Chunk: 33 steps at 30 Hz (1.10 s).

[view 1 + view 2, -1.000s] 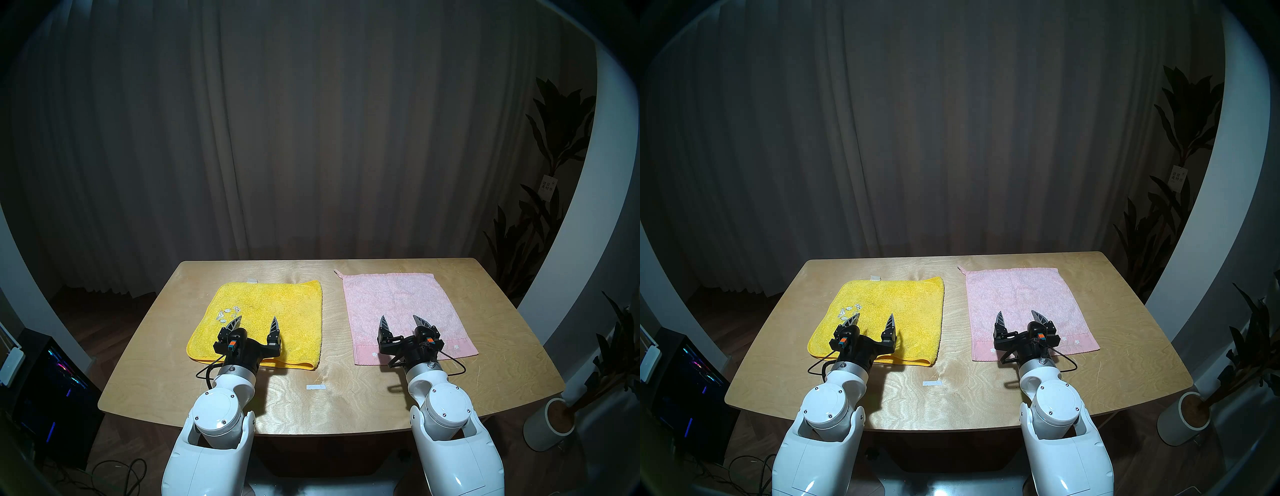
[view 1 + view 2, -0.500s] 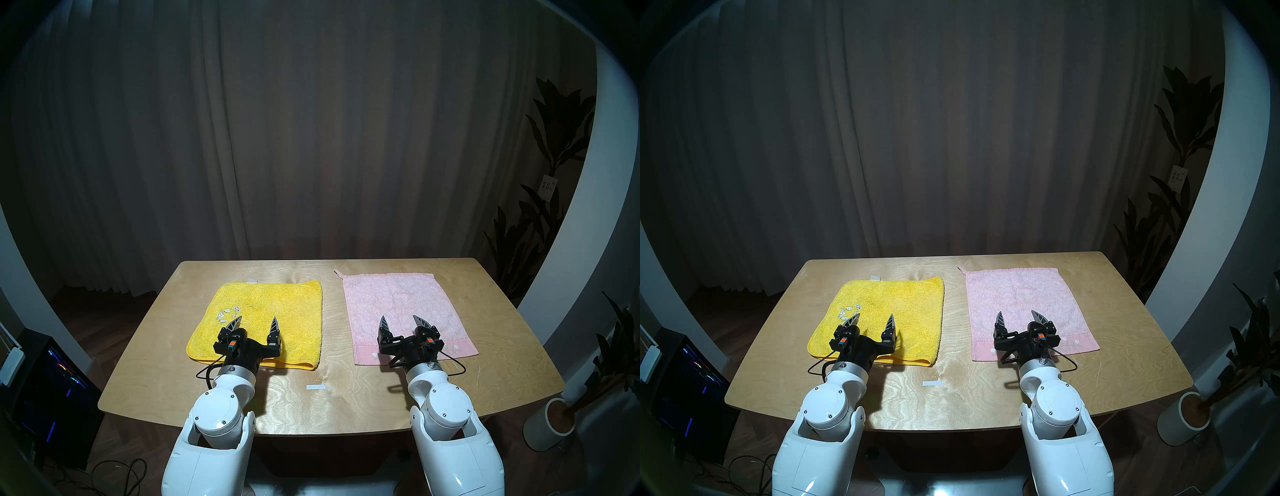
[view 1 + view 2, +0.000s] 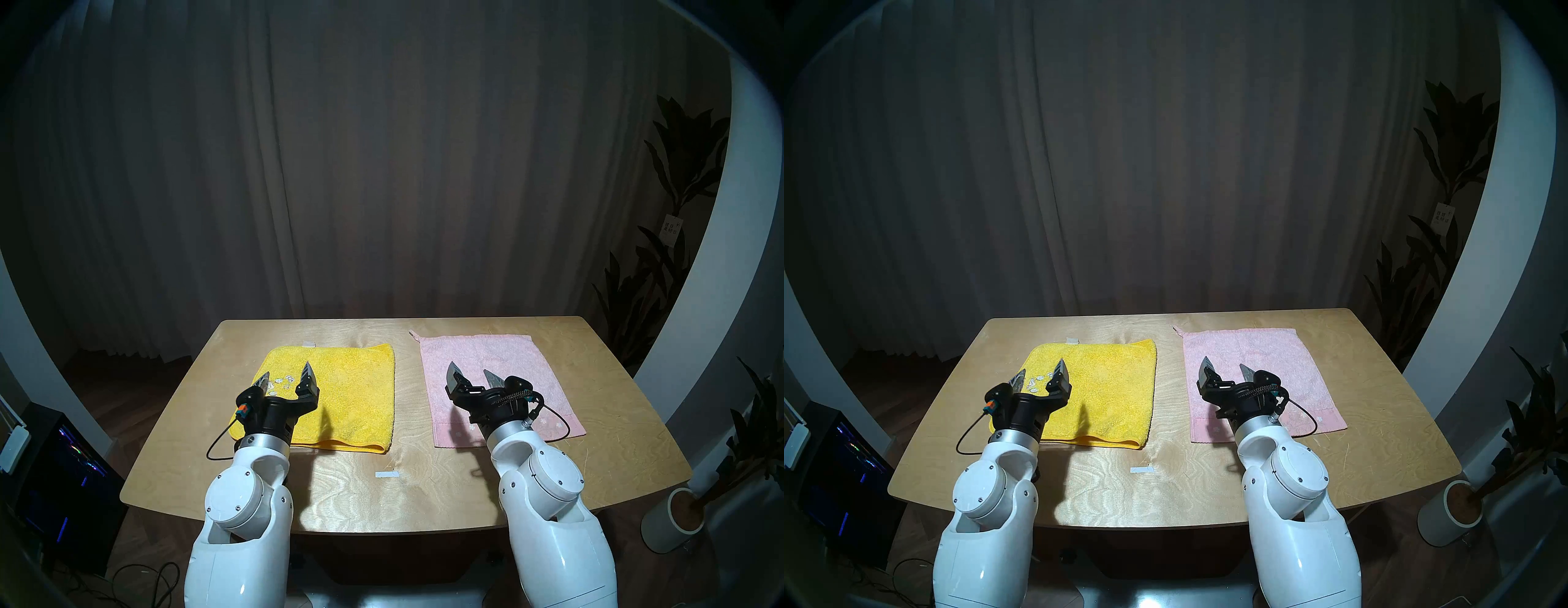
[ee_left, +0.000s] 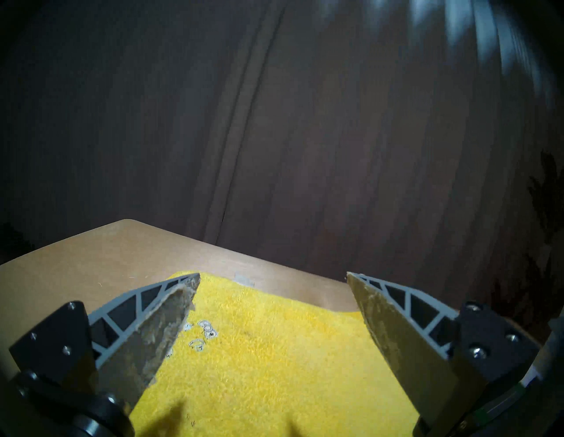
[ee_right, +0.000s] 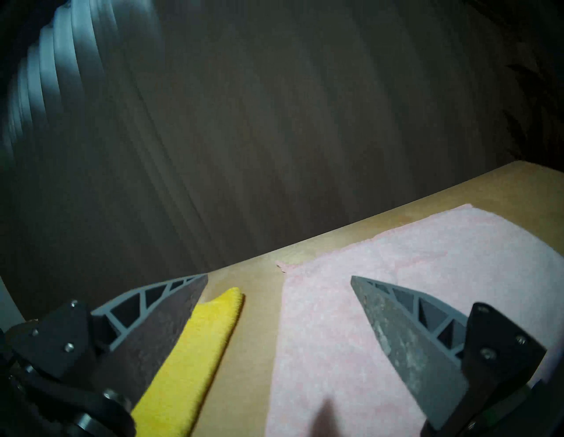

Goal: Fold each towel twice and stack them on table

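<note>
While both towels lie flat on the table (image 3: 424, 501), the folded yellow towel (image 3: 352, 395) is seen left of centre and the unfolded pink towel (image 3: 509, 361) to its right (well apart); the left gripper (image 3: 287, 374) and right gripper (image 3: 471, 373) are held above them, fingers spread, nothing gripped

1. It reads as a room in a home or a home-like studio, dimly lit.
2. Floor-length grey curtains (image 3: 382, 170) fill the whole upper and middle frame behind the table.
3. A light plywood table (image 3: 424, 501) with rounded corners sits at lower centre.
4. Tall leafy houseplants (image 3: 674, 204) stand at the right edge, one in a white pot (image 3: 662, 530) at lower right.
5. A computer tower (image 3: 63, 479) with coloured lights sits at lower left, with cables (image 3: 140, 581) on the dark wood floor.
</note>
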Each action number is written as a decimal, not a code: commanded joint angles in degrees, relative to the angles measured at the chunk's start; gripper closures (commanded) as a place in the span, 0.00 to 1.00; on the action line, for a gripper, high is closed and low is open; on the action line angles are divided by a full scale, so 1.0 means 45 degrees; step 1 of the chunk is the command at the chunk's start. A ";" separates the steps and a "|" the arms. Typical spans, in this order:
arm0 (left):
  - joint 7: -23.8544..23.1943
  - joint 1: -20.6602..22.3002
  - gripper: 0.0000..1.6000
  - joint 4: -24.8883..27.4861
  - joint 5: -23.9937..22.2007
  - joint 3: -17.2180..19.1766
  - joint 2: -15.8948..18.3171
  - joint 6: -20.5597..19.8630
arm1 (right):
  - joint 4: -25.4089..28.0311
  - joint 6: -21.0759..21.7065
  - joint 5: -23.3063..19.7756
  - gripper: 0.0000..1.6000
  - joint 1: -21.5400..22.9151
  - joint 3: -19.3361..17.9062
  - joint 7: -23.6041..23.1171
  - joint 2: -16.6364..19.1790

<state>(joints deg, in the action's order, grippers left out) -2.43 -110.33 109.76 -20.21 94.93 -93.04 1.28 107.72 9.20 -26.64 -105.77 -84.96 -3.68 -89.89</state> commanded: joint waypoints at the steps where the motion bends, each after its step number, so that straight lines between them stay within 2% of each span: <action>1: -0.0076 -0.0275 0.00 0.1111 -0.1582 0.0257 -0.0241 -0.0172 | 0.0827 0.0644 -0.1635 0.00 0.0199 0.0419 -0.0110 0.0005; 4: -0.0045 -0.0408 0.00 0.1215 -0.2095 0.0308 -0.0280 -0.0265 | 0.0920 0.0885 -0.2094 0.00 0.0204 0.0509 -0.0074 0.0021; 10: -0.0059 -0.0808 0.00 0.1626 -0.3758 0.0470 -0.0403 -0.0710 | 0.1135 0.1752 -0.3933 0.00 0.0200 0.0606 0.0221 0.0017; 13: -0.0071 -0.0886 0.00 0.1753 -0.4194 0.0505 -0.0439 -0.0860 | 0.1116 0.2010 -0.4502 0.00 0.0131 0.0596 0.0349 0.0017; 14: -0.0063 -0.0978 0.00 0.1887 -0.4658 0.0552 -0.0472 -0.1030 | 0.1100 0.2279 -0.5115 0.00 0.0047 0.0586 0.0516 0.0021; 16: -0.0033 -0.1049 0.00 0.1982 -0.5118 0.0648 -0.0531 -0.1185 | 0.1069 0.2506 -0.5673 0.00 -0.0034 0.0570 0.0713 0.0028; 18: -0.0024 -0.1071 0.00 0.1991 -0.5309 0.0707 -0.0535 -0.1232 | 0.1026 0.2591 -0.5881 0.00 -0.0081 0.0577 0.0753 0.0033; 20: 0.0029 -0.1195 0.00 0.2108 -0.6086 0.0933 -0.0650 -0.1496 | 0.0997 0.2911 -0.6745 0.00 -0.0204 0.0592 0.1042 0.0057; 22: 0.0033 -0.1228 0.00 0.2139 -0.6329 0.1002 -0.0680 -0.1577 | 0.0997 0.2991 -0.6980 0.00 -0.0239 0.0608 0.1127 0.0067; 25: 0.0092 -0.1357 0.00 0.2304 -0.7369 0.1283 -0.0807 -0.1990 | 0.1024 0.3355 -0.8216 0.00 -0.0359 0.0651 0.1495 0.0098; 28: 0.0109 -0.1418 0.00 0.2362 -0.7860 0.1418 -0.0859 -0.2168 | 0.1023 0.3498 -0.8757 0.00 -0.0430 0.0692 0.1607 0.0120; 31: 0.0118 -0.1603 0.00 0.2570 -0.8973 0.1768 -0.1027 -0.2753 | 0.1058 0.3781 -1.0208 0.00 -0.0640 0.0754 0.1915 0.0185; 33: 0.0110 -0.1650 0.00 0.2620 -0.9201 0.1831 -0.1039 -0.2875 | 0.1063 0.3837 -1.0524 0.00 -0.0683 0.0761 0.1990 0.0186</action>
<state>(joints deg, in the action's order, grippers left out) -1.91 -116.82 118.70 -55.26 101.43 -96.64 -8.75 111.00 24.67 -65.16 -107.85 -81.83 4.18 -89.45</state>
